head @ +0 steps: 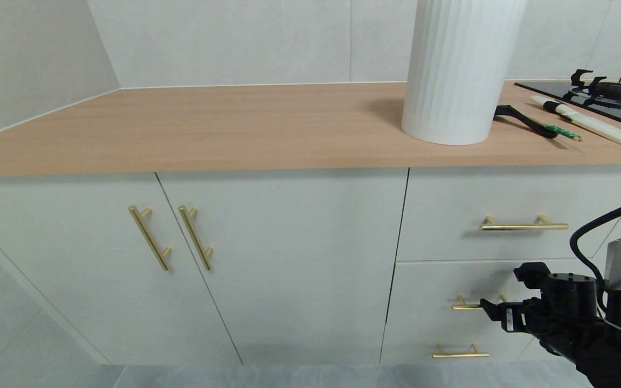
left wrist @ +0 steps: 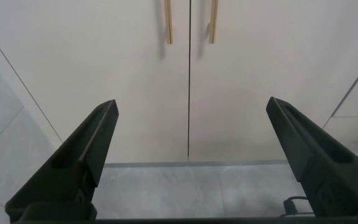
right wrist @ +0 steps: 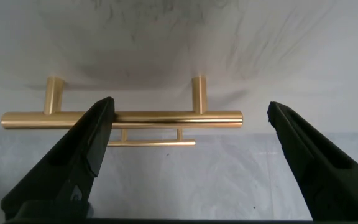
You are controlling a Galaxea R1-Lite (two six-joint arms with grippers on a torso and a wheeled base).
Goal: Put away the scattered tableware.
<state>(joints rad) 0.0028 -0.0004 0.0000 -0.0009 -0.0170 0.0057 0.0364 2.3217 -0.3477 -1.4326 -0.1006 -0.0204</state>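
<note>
We're seeing matte black hardware all round.
Our right arm [head: 574, 318] is chunky, blocky black with a small pale label near the right gripper [head: 504, 288]; a black cable [head: 585, 237] loops above it, and the left gripper [left wrist: 191, 104] shows long, tapering, wedge-shaped black fingers [left wrist: 86, 155].

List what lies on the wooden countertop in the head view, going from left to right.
white ribbed container → black-handled utensil → white knife. The green-patterned stick and the gas hob overlap these across the picture, so they are left out.
</note>
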